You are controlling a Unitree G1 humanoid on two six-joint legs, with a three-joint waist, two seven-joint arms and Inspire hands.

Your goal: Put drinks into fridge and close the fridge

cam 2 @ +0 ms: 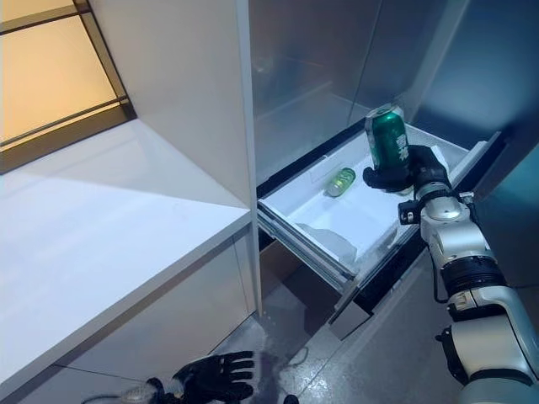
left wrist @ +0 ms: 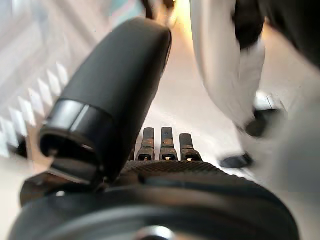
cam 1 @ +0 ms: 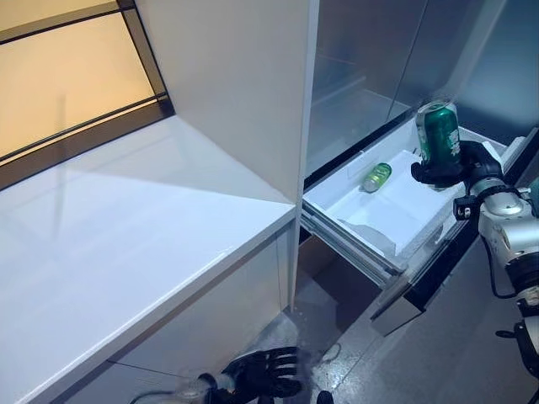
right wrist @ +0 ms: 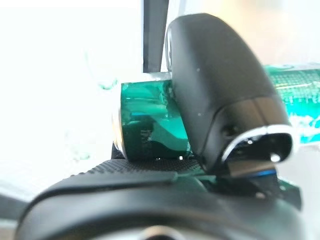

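Observation:
My right hand is shut on a green can and holds it upright above the right part of the open white fridge drawer. In the right wrist view the thumb lies across the can. A second green can lies on its side on the drawer's floor at the back. My left hand hangs low by the floor in front of the counter, fingers straight and empty; the left wrist view shows its thumb and its fingers.
A white counter runs along the left, with a tall white panel beside the fridge. The fridge's grey outer front rises behind the drawer. A dark drawer front juts out toward me over the grey floor.

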